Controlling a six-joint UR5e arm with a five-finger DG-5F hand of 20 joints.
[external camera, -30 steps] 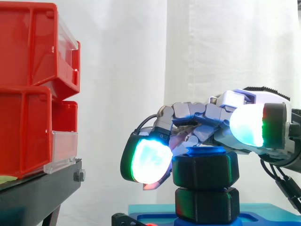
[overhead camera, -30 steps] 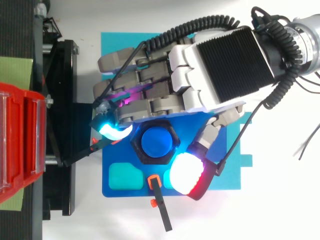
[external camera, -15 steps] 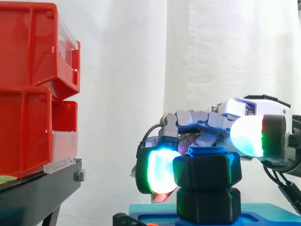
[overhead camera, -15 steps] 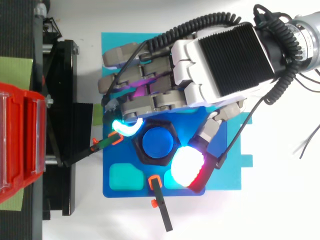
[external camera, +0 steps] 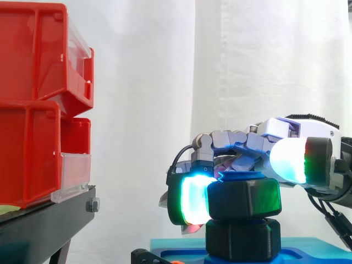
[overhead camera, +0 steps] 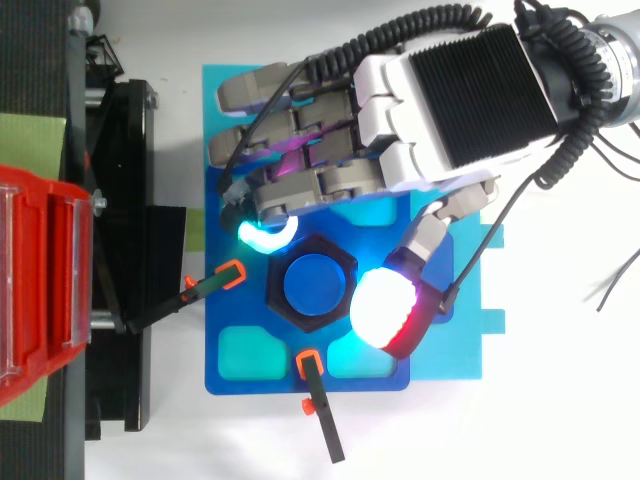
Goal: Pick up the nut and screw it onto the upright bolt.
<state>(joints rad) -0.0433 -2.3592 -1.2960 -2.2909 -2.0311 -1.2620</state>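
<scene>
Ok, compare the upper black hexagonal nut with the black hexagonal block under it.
The upper black hexagonal nut is touched by the hand's left glowing pad only; the black hexagonal block below is untouched. The nut sits near the blue bolt's top; the block rests at the blue base. Both are black, six-sided, stacked on one axis.

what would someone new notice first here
The glowing pads on the hand's fingers catch the eye first. In the side view a cyan one presses the left face of the black nut and a white-red one sits at its right. The nut sits on the blue bolt, above a second black hex piece. Red bins are stacked at the left edge.
</scene>
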